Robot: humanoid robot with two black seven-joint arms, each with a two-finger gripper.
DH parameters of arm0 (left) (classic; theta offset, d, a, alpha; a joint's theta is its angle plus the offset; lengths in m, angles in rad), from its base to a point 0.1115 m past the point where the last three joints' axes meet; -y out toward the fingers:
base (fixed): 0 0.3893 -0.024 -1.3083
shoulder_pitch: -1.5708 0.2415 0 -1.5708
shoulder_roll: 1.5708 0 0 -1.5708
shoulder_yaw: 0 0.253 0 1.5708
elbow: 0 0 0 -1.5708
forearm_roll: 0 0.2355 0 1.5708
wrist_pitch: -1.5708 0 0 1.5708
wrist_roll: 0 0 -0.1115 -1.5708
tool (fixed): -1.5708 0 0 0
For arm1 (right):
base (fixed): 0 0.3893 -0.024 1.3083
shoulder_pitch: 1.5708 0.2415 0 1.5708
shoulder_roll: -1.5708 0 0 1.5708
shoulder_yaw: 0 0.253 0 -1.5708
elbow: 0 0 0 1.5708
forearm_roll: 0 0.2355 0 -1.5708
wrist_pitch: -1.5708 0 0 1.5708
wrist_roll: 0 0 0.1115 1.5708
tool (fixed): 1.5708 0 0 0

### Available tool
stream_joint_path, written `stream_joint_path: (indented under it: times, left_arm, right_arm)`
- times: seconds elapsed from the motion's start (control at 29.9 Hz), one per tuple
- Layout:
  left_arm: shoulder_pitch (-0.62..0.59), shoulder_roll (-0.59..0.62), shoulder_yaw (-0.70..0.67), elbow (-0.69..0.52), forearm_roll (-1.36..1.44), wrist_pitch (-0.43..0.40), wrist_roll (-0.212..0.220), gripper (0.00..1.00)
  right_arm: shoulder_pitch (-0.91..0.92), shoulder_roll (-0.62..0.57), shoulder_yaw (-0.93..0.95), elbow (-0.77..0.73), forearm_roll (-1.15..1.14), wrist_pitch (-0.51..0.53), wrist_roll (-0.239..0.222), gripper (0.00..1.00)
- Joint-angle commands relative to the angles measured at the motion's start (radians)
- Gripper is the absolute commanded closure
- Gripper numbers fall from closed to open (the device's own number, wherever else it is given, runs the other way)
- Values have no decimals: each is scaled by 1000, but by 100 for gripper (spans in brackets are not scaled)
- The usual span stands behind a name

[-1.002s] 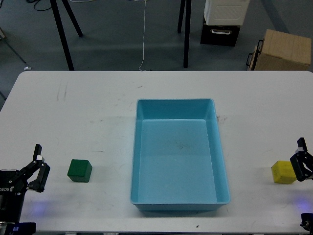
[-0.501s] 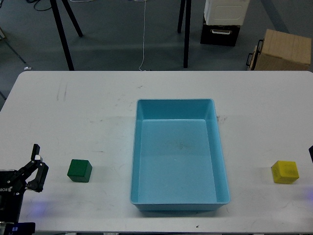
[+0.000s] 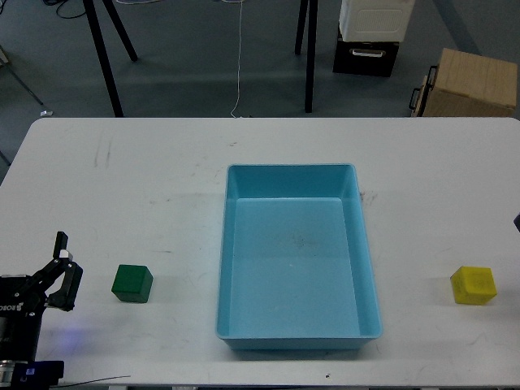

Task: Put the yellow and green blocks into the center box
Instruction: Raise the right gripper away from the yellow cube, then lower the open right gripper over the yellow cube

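Observation:
A dark green block (image 3: 132, 283) sits on the white table (image 3: 146, 187) at the front left. A yellow block (image 3: 474, 285) sits at the front right. The light blue box (image 3: 297, 333) stands in the middle and holds nothing. My left gripper (image 3: 64, 266) is at the front left edge, a short way left of the green block and apart from it, with its fingers spread and nothing between them. My right gripper is out of view; only a dark sliver shows at the right edge above the yellow block.
Beyond the table's far edge stand black stand legs (image 3: 106, 57), a black-and-white case (image 3: 370, 32) and a wooden cabinet (image 3: 471, 81) on the floor. The table bears only the box and the two blocks.
My right gripper has pulled away from the yellow block, up and out past the right edge. My left gripper has shifted slightly. Neither block has moved.

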Motion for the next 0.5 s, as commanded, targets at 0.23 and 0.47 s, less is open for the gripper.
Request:
stream_joint_path:
  times: [0.23,0.47]
  left_arm:
    - [-27,0,8,0,1,0,3,0]
    - [-34,0,11,0,1,0,3,0]
  right_arm:
    - [561,-475,-447,-5,-432,-205,-148,0]
    - [1129,-452,-1077,-37,-707,-246,-224,0]
